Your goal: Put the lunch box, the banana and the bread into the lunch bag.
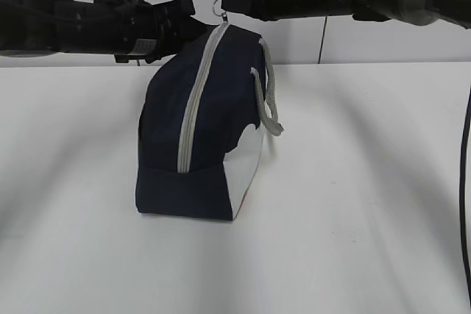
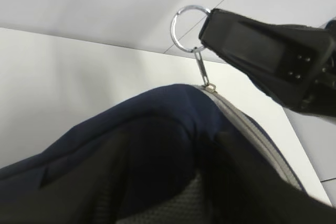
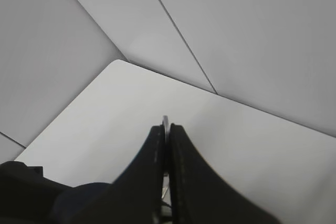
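White worktop (image 1: 353, 182), pale wall behind. Lunch bag (image 1: 199, 145) stands mid-worktop, grey zipper (image 1: 193, 108) closed along its top. Right gripper (image 1: 228, 1) pinches the ring pull (image 2: 186, 27) at the bag's far end. Left gripper (image 1: 176, 23) half-spread, closing on the bag's top fabric.

Bright, even, diffuse light; soft shadows, no hard glare.

The white bench (image 1: 353, 182) reads pale grey-white, crossed by broad, soft-edged shadows from the arms, which suggests overhead light. The navy lunch bag (image 1: 206, 137) is so dark that its folds lose detail, and the black arms are near silhouettes. In the left wrist view the metal ring pull (image 2: 190, 28) is sharp with small highlights, while the close fabric at the bottom is dim and blurred. In the right wrist view the right tool (image 3: 165, 129) is dark and soft-edged; the wall lines stay straight.
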